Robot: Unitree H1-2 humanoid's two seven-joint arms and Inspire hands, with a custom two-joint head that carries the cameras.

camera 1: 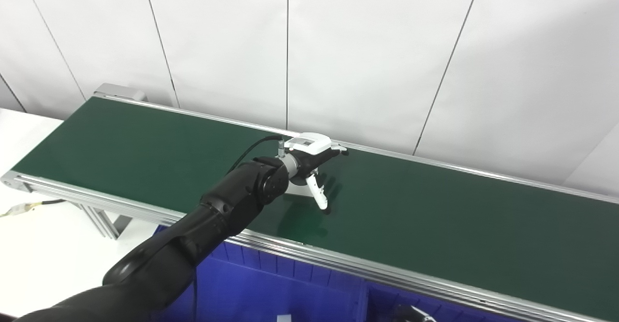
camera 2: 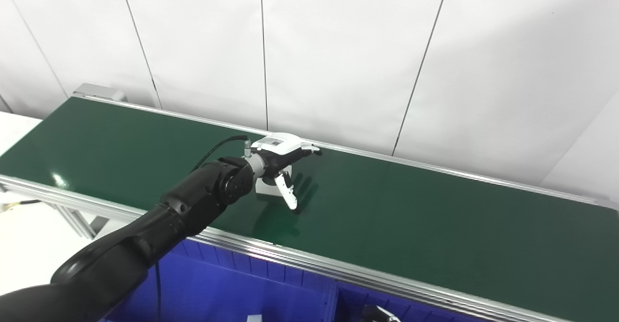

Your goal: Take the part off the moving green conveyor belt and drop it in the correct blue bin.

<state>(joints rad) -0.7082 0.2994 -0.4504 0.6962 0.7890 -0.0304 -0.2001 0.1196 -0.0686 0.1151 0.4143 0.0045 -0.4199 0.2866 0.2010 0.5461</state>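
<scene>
The green conveyor belt [camera 1: 435, 215] runs from upper left to lower right. A small white part [camera 1: 299, 190] lies on it near the middle. My left hand [camera 1: 312, 160], black with a white back, hovers just above the part. Its fingers are spread, pointing toward the far rail, and its white thumb [camera 1: 319, 197] hangs down beside the part. It holds nothing. Blue bins [camera 1: 271, 283] sit below the belt's near rail. A dark and white shape [camera 1: 411, 313] at the bottom edge may be my right hand, but too little shows to tell.
The belt has aluminium rails [camera 1: 338, 259] on both sides and ends at the left [camera 1: 9, 179]. A divider [camera 1: 362, 299] splits the blue bins. A small pale piece [camera 1: 284, 318] lies in the left bin. A white wall stands behind.
</scene>
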